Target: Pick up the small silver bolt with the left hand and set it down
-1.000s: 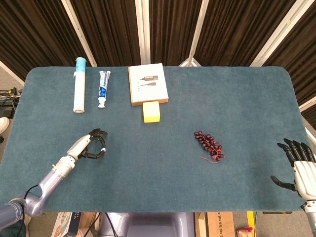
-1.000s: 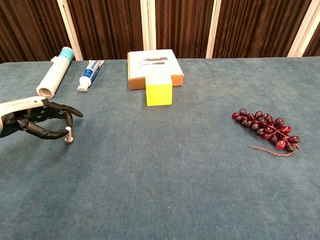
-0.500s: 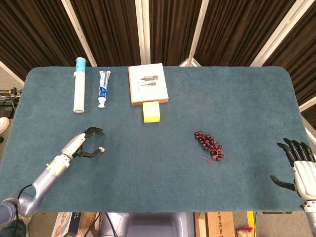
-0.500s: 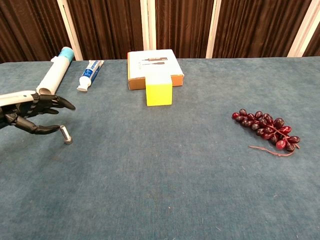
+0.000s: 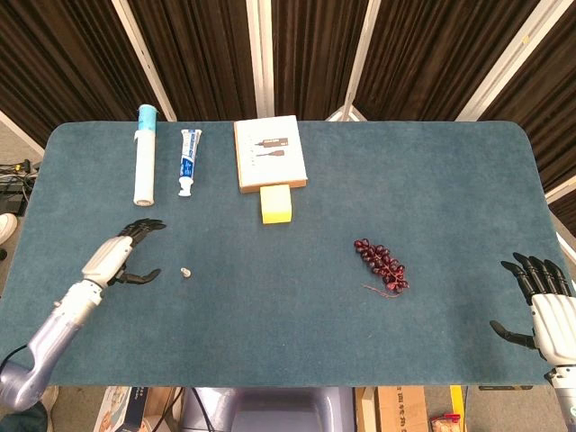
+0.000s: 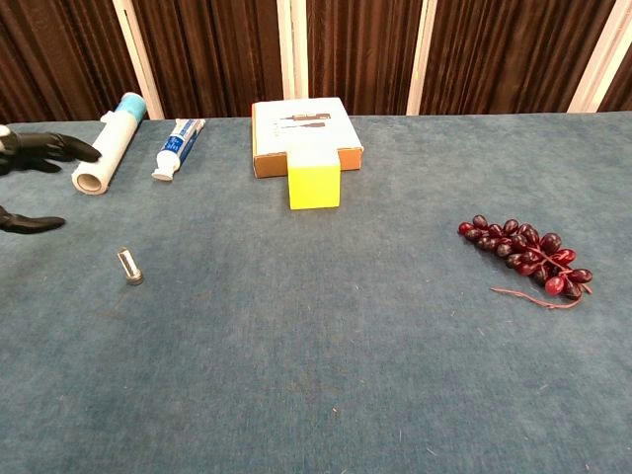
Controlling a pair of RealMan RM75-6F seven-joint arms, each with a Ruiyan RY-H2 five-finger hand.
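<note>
The small silver bolt (image 5: pixel 185 271) (image 6: pixel 129 267) stands upright on its head on the blue cloth, at the left of the table. My left hand (image 5: pixel 121 255) (image 6: pixel 35 183) is open, well to the left of the bolt and not touching it, with its fingers spread. Only the fingertips (image 6: pixel 87 154) of that hand show at the left edge of the chest view. My right hand (image 5: pixel 543 301) hovers open at the table's right front corner, holding nothing.
A white tube (image 5: pixel 145 167), a toothpaste tube (image 5: pixel 189 160), a tan box (image 5: pixel 269 153) and a yellow block (image 5: pixel 276 203) sit along the back. A bunch of dark red grapes (image 5: pixel 382 264) lies right of centre.
My left hand let go of the bolt, opened and drew back to the left. The bolt now stands on the cloth alone. The right hand barely moved.
</note>
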